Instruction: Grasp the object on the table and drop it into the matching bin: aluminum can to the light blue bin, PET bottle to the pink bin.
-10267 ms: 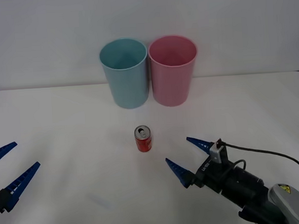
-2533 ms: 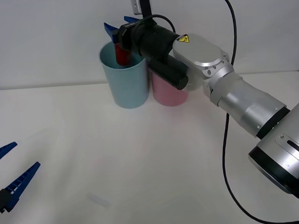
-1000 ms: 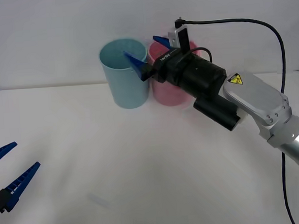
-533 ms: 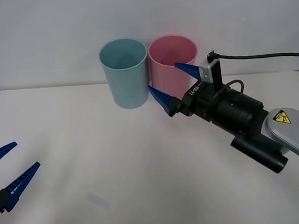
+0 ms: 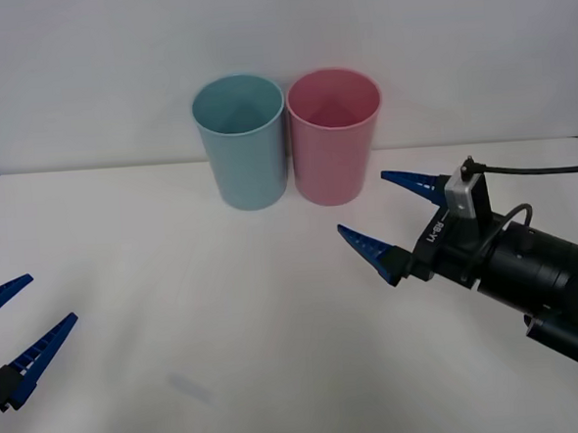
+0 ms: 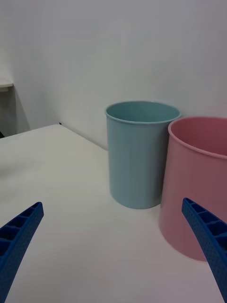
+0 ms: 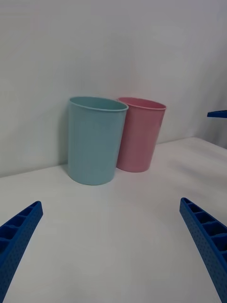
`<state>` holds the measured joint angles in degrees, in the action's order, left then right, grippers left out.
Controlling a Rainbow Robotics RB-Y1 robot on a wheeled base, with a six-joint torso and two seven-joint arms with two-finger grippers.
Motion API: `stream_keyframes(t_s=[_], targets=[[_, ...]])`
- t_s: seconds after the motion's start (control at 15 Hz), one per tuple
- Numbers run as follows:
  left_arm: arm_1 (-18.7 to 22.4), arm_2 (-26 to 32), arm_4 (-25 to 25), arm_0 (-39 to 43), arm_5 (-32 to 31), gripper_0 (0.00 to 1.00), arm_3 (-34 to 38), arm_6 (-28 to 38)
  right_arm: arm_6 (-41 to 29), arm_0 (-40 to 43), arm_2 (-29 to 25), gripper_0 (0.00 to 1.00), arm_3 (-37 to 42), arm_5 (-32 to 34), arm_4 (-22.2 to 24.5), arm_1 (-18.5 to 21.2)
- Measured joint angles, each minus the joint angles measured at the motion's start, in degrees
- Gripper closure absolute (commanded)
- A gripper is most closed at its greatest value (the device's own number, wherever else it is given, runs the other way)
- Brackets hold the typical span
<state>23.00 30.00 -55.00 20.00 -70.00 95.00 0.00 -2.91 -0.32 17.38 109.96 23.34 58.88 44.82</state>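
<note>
Right end effector (image 5: 385,216) spread — empty; left end effector (image 5: 16,326) spread | table (image 5: 227,318) white; wall (image 5: 455,49) plain

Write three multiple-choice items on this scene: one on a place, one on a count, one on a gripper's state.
1. Where does the light blue bin stand relative to the pink bin?
A. On the robot's left of it
B. On the robot's right of it
C. Stacked inside it

2. How many bins stand on the table?
A. One
B. Two
C. Three

3. How is the right gripper?
A. Shut on a bin's rim
B. Shut on a can
C. Open and empty

Answers:
1. A, the front view shows it on the left side, the two close together.
2. B, one blue and one pink.
3. C, its blue fingers are spread apart with nothing between them.
</note>
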Motion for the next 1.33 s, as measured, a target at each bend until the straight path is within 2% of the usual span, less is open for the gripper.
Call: stream_keyframes(t_s=[0.2, 0.33, 0.67, 1.0, 1.33], targets=[[0.00, 0.00, 0.00, 0.00, 0.00, 0.00, 0.00, 0.00, 5.26, 7.02, -5.90, 0.00, 0.00, 4.87, -0.58, -0.47], [0.00, 0.00, 0.00, 0.00, 0.00, 0.00, 0.00, 0.00, 8.12, 11.75, -11.12, 0.00, 0.00, 8.73, -0.60, -2.13], [0.00, 0.00, 0.00, 0.00, 0.00, 0.00, 0.00, 0.00, 7.74, 19.77, -22.33, 0.00, 0.02, 19.39, -0.60, -7.86], [0.00, 0.00, 0.00, 0.00, 0.00, 0.00, 0.00, 0.00, 5.91, 24.69, -29.69, 0.00, 0.01, 27.61, -0.60, -12.66], [0.00, 0.00, 0.00, 0.00, 0.00, 0.00, 0.00, 0.00, 4.08, 27.97, -31.57, 0.00, 0.00, 29.18, -0.60, -13.08]])
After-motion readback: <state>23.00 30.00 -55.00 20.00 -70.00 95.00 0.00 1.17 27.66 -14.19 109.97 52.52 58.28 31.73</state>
